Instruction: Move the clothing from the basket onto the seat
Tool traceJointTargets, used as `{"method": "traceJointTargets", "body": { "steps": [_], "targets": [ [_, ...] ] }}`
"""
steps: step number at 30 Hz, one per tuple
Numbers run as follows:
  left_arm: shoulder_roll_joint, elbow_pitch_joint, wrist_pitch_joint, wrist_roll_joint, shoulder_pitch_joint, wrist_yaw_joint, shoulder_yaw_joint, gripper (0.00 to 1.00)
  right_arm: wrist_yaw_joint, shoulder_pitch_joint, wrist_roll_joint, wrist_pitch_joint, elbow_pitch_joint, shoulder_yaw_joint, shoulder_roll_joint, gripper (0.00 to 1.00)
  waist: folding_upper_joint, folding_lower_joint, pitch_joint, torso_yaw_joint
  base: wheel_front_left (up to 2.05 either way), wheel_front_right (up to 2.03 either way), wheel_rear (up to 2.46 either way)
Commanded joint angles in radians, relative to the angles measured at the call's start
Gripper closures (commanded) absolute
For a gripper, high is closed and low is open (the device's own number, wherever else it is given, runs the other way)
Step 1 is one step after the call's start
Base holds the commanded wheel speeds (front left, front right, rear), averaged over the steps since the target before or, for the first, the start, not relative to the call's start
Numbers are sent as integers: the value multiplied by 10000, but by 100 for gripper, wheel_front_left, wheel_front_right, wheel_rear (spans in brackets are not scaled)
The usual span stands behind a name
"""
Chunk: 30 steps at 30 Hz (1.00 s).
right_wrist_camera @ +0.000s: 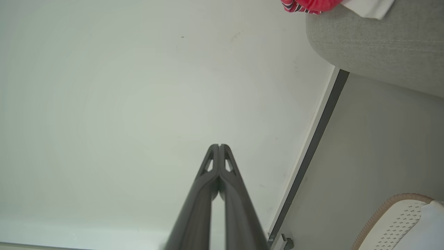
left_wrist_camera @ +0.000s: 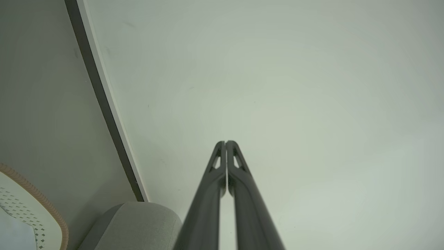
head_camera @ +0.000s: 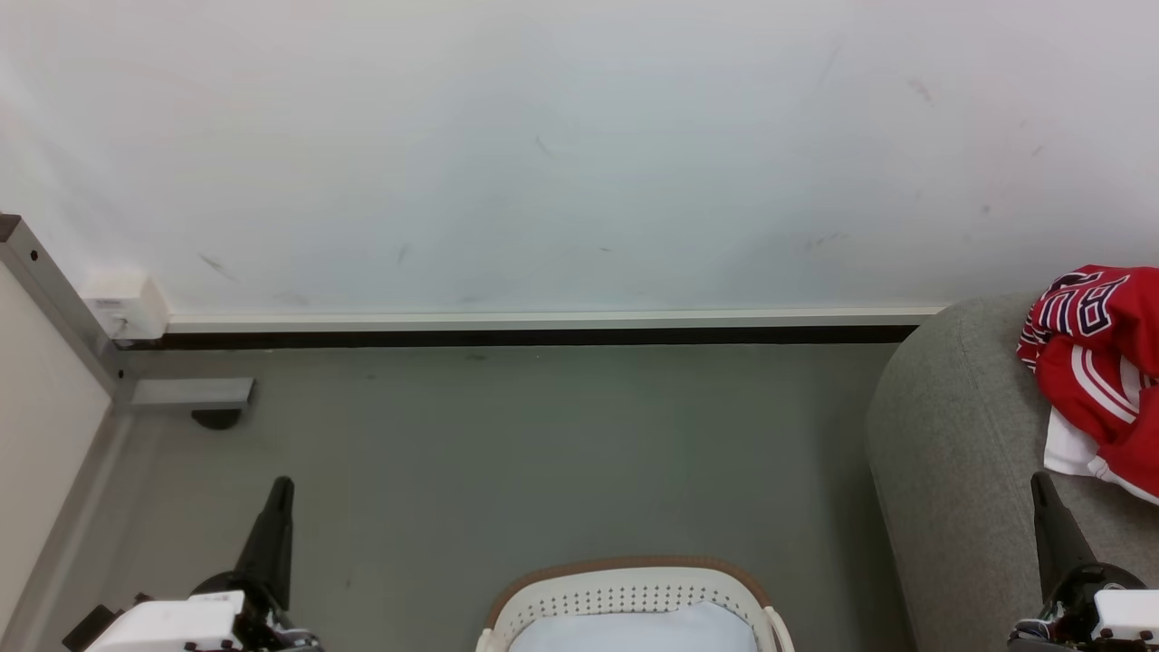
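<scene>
The red clothing (head_camera: 1098,362) with white stripes and navy lettering lies crumpled on the grey seat (head_camera: 951,453) at the right edge of the head view; a bit of it (right_wrist_camera: 308,5) also peeks over the seat (right_wrist_camera: 374,45) in the right wrist view. The white basket (head_camera: 625,598) with a brown rim stands on the floor at bottom centre, with a pale white-blue cloth (head_camera: 634,632) inside. My left gripper (head_camera: 282,484) is shut and empty at the lower left. My right gripper (head_camera: 1039,480) is shut and empty at the lower right, in front of the seat.
A white wall with a dark skirting strip (head_camera: 525,337) runs across the back. A grey metal frame with a foot (head_camera: 195,398) and a white box (head_camera: 122,303) stand at the left. Grey floor (head_camera: 543,453) lies between the frame, basket and seat.
</scene>
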Motion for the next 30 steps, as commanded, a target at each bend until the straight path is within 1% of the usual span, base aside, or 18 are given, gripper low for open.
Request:
{"method": "traceJointTargets", "body": {
  "steps": [1,30],
  "targets": [
    [17,7,46,-124,-95,9,30,100,-21,-63,36,-11,13,-21,-44,100,0,0,-1,0,0,0,0],
    [19,6,47,-123,-92,7,30,100,-21,-57,103,-82,-5,52,-96,100,0,0,0,0,0,0,0]
  ]
}}
